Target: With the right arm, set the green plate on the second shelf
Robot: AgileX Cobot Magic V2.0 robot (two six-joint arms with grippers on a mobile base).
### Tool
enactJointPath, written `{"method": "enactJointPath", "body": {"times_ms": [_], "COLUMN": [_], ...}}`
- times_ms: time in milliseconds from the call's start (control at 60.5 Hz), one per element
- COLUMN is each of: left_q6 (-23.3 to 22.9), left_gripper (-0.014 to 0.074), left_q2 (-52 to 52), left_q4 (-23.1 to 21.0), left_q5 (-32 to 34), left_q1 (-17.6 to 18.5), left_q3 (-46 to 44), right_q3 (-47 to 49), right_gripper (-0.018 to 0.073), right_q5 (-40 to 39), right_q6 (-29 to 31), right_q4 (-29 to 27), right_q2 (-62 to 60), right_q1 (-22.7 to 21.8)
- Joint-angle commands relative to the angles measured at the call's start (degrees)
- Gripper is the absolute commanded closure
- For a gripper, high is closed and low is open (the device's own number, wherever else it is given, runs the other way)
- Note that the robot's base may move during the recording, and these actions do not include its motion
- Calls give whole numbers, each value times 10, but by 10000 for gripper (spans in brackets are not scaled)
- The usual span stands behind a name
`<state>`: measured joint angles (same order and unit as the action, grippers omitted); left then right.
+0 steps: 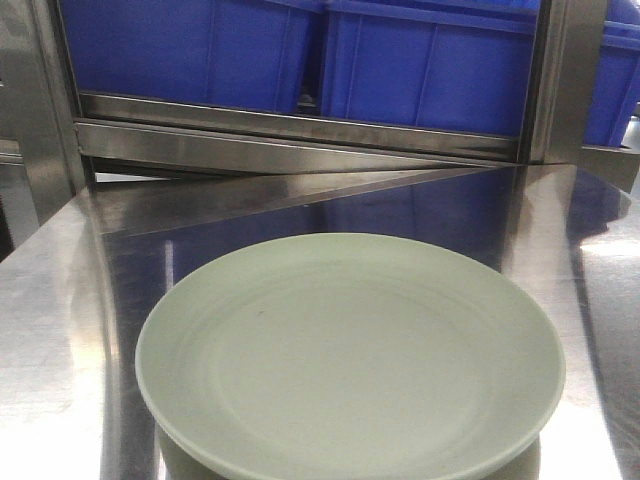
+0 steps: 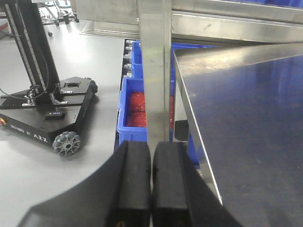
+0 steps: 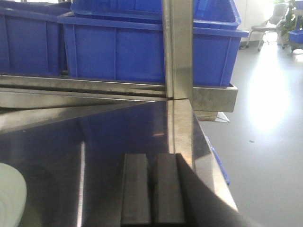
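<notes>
Daylight blows out the floor point(image 3: 270, 94) at the right of the right wrist view. The steel tabletop point(image 1: 60, 330) carries glare streaks (and reflections of the blue bins point(image 1: 430, 70)); the green plate point(image 1: 350, 360) looks soft, grainy.

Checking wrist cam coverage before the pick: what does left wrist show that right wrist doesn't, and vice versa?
Left wrist only: the left gripper, shut, a black mobile base on the floor, and a blue bin of red items below table level. Right wrist only: the right gripper, shut, an edge of the green plate at lower left, and large blue crates on the shelf behind. Both: the steel tabletop and a steel upright post.
</notes>
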<state>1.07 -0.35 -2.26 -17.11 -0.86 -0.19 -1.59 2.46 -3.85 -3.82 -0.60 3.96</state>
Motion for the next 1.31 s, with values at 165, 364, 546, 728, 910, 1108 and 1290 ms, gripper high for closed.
{"method": "enactJointPath", "body": {"times_ms": [165,364,546,728,910,1108,1290], "left_q6": [1,1,1,1,1,1,1], "left_gripper": [472,472,472,472,472,472,472], "left_q2": [-12,-12,-12,-12,-12,-12,-12], "left_q4": [-1,-1,-1,-1,-1,-1,-1], "left_q5": [46,46,46,46,46,46,46], "left_q1": [1,1,1,1,1,1,1], "left_q3": [23,23,23,23,23,23,23], "right_q3": [75,210,331,400,430,451,462], "right_gripper": [504,504,501,295,92,143,148], "right_q5": [23,39,145,205,193,191,191], "right_q6": [-5,-5,-5,-2,-1,3,3], "right_q4": [-37,-66,-193,-248,-247,-244,-244], "right_q2": [98,286,441,570,649,716,766], "right_q1": [2,2,2,18,82,151,185]}}
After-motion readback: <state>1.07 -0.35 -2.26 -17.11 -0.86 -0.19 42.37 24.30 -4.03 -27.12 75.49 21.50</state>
